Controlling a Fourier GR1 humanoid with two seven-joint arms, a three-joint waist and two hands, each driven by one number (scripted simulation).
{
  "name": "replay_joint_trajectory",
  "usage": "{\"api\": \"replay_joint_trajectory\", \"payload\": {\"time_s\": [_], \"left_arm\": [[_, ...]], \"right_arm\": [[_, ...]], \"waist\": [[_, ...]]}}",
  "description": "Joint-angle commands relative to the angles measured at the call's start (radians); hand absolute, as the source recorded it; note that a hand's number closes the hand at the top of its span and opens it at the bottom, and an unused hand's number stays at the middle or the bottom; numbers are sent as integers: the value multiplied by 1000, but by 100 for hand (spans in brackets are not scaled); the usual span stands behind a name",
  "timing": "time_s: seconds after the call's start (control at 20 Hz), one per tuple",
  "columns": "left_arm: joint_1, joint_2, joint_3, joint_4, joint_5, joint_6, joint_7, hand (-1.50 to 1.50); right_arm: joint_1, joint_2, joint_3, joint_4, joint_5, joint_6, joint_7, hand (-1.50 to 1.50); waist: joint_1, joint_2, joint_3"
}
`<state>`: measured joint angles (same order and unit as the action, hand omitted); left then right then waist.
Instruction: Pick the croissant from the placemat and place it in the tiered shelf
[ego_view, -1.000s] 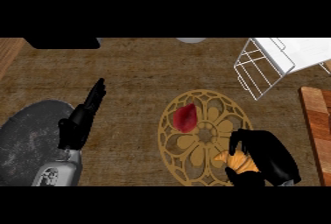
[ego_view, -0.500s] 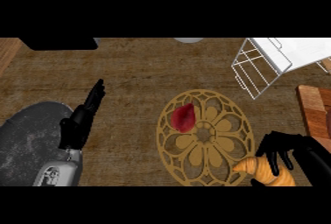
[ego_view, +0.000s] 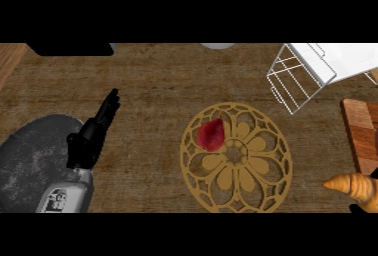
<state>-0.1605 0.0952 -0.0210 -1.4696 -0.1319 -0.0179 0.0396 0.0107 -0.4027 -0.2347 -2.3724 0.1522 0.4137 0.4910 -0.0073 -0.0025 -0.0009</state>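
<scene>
Head view: the golden-brown crescent croissant (ego_view: 356, 188) sits at the lower right edge of the picture, off the round gold openwork placemat (ego_view: 236, 158) and to its right, with one tip pointing left. Dark shapes just below and beside it may belong to the right hand, but almost nothing of that hand shows, so I cannot tell whether it is clamped on the pastry or how its fingers stand. The white wire tiered shelf (ego_view: 317, 70) stands at the upper right of the brown woven-textured bench (ego_view: 155, 80), well apart from the croissant, with a reddish wooden board (ego_view: 362, 135) lying between the two along the right edge. A dark red petal-shaped piece (ego_view: 212, 134) rests on the placemat's upper left part. The black left hand (ego_view: 94, 132) lies at the left, fingers straight and relaxed, resting partly over a grey speckled round plate (ego_view: 33, 165).

The step in hand appears to be the carry. Done well, it would lift the croissant high enough to pass over the board, then approach the shelf's open side level, lowering onto a tier without striking the wire frame.
</scene>
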Motion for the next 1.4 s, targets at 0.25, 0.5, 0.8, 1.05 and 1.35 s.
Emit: {"api": "replay_joint_trajectory", "payload": {"time_s": [0.25,0.5,0.8,1.05,1.35], "left_arm": [[-6,-10,-7,-22,0,-7,11,0],[-21,-54,-29,42,-47,47,-31,0],[0,-12,1,-32,-5,-6,25,0],[10,-22,-10,-25,-7,-14,22,0],[-54,-57,-14,48,-38,30,0,0]], "right_arm": [[-302,-161,-247,153,-97,-43,134,150],[-448,-255,-199,235,-21,-60,192,150],[-595,-344,-231,476,-14,-80,137,150],[-656,-344,-194,538,65,-153,117,150],[-785,-392,-124,805,158,-205,-52,150]], "waist": [[13,2,1],[12,4,0],[15,3,0],[14,2,0],[21,6,0]]}}
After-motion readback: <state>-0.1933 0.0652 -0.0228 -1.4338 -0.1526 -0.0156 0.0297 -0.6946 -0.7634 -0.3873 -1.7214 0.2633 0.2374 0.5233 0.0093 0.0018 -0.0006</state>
